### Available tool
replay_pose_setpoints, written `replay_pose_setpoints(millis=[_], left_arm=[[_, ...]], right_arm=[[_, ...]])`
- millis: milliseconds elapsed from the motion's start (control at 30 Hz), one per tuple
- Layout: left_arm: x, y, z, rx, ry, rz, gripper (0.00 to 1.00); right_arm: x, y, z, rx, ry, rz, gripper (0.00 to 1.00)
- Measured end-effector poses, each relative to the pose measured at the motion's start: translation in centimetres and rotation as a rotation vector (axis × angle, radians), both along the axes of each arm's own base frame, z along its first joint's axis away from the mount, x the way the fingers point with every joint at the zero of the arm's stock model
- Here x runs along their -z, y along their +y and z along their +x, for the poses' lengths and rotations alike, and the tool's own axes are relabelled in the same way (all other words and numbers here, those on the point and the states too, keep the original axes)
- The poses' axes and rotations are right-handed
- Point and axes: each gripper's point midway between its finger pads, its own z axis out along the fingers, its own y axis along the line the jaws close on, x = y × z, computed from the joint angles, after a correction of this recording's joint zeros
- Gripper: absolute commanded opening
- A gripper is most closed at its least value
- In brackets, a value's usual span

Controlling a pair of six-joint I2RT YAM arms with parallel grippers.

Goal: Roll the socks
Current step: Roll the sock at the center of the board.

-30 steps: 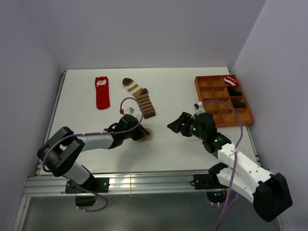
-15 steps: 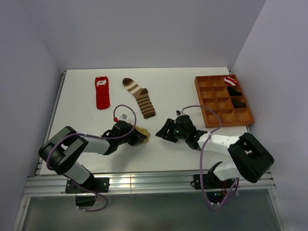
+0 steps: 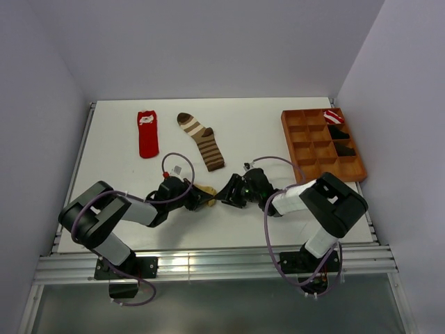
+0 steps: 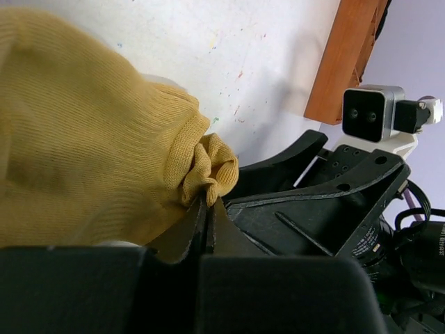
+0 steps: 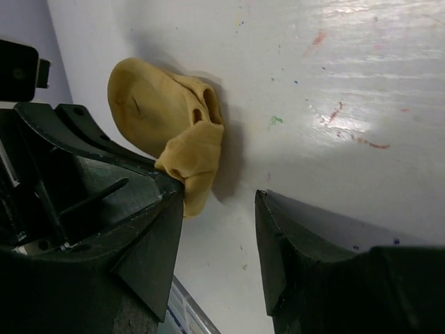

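The mustard-yellow sock (image 3: 206,193) lies bunched on the table between the two grippers; it fills the left wrist view (image 4: 90,139) and shows in the right wrist view (image 5: 163,122). My left gripper (image 3: 199,197) is shut on the sock's folded edge (image 4: 208,170). My right gripper (image 3: 224,195) is open, its fingers (image 5: 149,229) right beside the sock's free end, one touching it. The red sock (image 3: 147,133) with a white mark and the brown-and-tan striped sock (image 3: 201,140) lie flat at the back left.
An orange compartment tray (image 3: 297,156) stands at the back right with a red-and-white striped bundle (image 3: 333,116) and black bundles (image 3: 338,133) in its right cells. The table's front edge and metal rail run just behind the arm bases.
My right gripper has moved left across the table until it is next to the yellow sock. My left gripper has stayed shut on the sock and shifted slightly.
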Motion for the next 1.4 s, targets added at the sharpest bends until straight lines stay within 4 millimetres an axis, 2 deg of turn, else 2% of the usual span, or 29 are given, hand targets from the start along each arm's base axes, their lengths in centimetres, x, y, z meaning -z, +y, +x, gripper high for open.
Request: replay_pose_setpoints(millis=[867, 967, 1033, 1067, 1133, 1167, 1267, 1300, 1367, 1400], left_arm=[[0.8, -0.3, -0.6, 0.030, 0.041, -0.034, 0.00], [1.0, -0.3, -0.7, 0.034, 0.044, -0.034, 0.00], [1.1, -0.4, -0.8, 0.038, 0.049, -0.034, 0.00], [1.1, -0.4, -0.9, 0.042, 0.051, -0.034, 0.00], [1.2, -0.4, -1.0, 0.047, 0.057, -0.033, 0.01], [1.3, -0.4, -1.0, 0.050, 0.056, -0.029, 0.02], [1.5, -0.4, -1.0, 0.065, 0.046, -0.003, 0.18], [1.5, -0.4, -0.9, 0.072, 0.043, 0.010, 0.27], [1.2, -0.5, -0.6, 0.086, 0.019, 0.042, 0.35], [0.9, -0.4, -0.3, 0.087, 0.004, 0.062, 0.43]], right_arm=[[0.4, 2.3, 1.6, 0.023, 0.009, 0.123, 0.43], [0.7, 2.3, 1.6, 0.019, 0.013, 0.119, 0.33], [0.9, 2.3, 1.6, 0.015, 0.014, 0.114, 0.20], [1.1, 2.3, 1.5, 0.013, 0.019, 0.108, 0.10], [1.4, 2.2, 1.4, 0.010, 0.022, 0.098, 0.00], [1.5, 2.1, 1.3, 0.010, 0.025, 0.091, 0.00], [1.5, 2.0, 1.4, 0.009, 0.024, 0.064, 0.00], [1.4, 1.9, 1.5, 0.013, 0.023, 0.047, 0.00], [1.3, 1.5, 1.6, 0.017, 0.023, 0.008, 0.00], [1.3, 1.3, 1.7, 0.020, 0.025, -0.014, 0.00]])
